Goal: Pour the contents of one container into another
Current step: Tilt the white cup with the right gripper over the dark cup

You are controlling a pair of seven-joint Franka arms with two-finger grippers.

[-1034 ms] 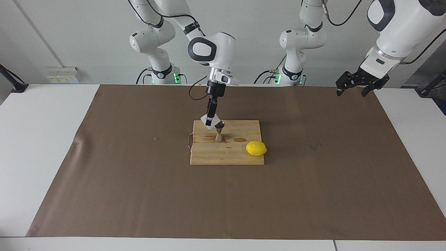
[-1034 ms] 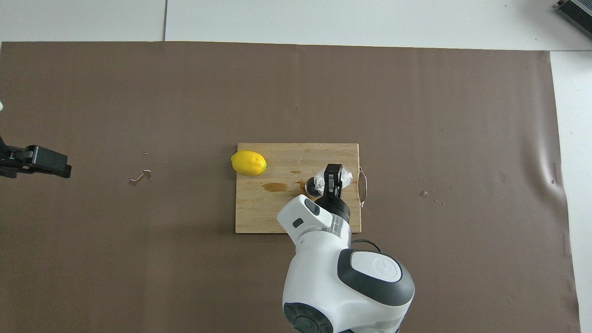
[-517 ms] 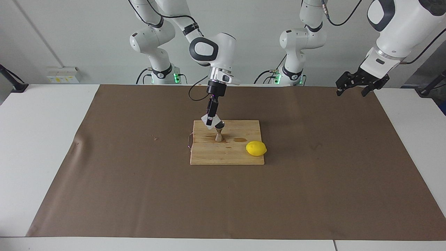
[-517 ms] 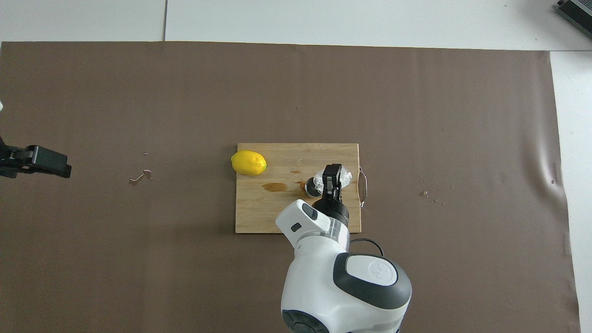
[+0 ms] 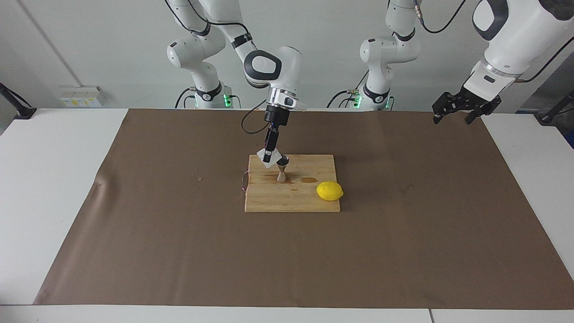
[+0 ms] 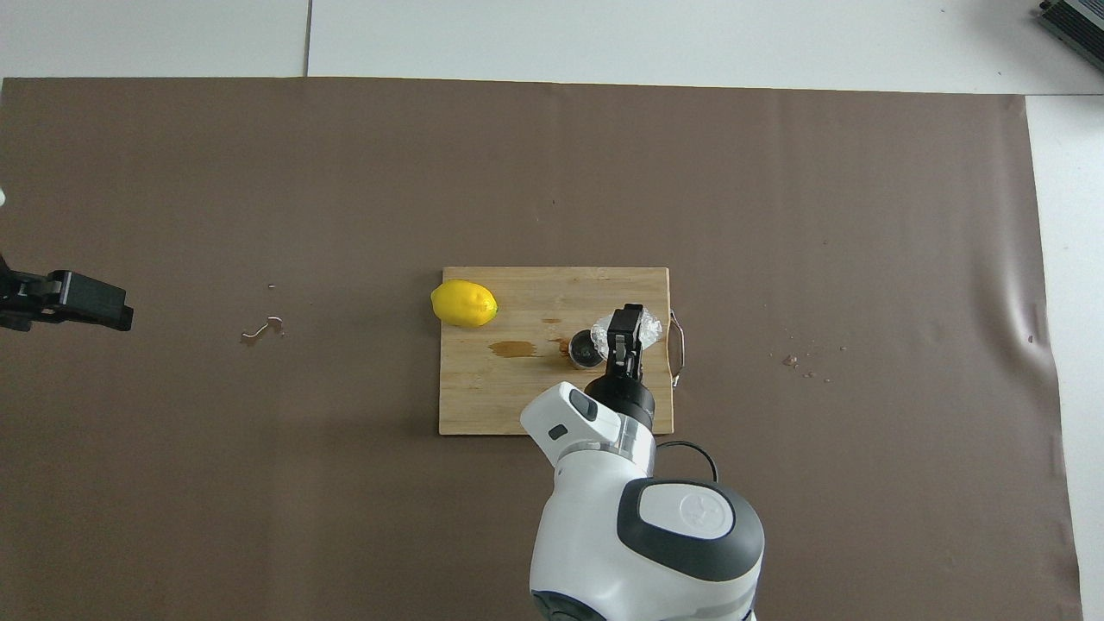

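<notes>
My right gripper [image 5: 268,156] is shut on the small clear faceted cup [image 5: 265,160] and holds it tilted just above the cutting board, its lip beside the top of the steel hourglass jigger [image 5: 282,171]. The jigger stands upright on the wooden cutting board [image 5: 291,199]. In the overhead view the cup [image 6: 643,327] lies under the right gripper [image 6: 623,334], and the jigger's dark open top [image 6: 585,347] shows next to it. My left gripper [image 5: 454,114] is open and empty; it waits in the air over the left arm's end of the table, and also shows in the overhead view [image 6: 73,302].
A yellow lemon [image 5: 329,190] lies at the board's corner toward the left arm's end. Brown wet stains [image 6: 516,348] mark the board beside the jigger. The board has a metal handle [image 6: 677,348]. A small spill [image 6: 261,329] and crumbs [image 6: 806,366] lie on the brown mat.
The right gripper and cup have shifted slightly toward the right arm's end of the board, off the jigger, so the jigger's open top shows more. The left arm has not moved.
</notes>
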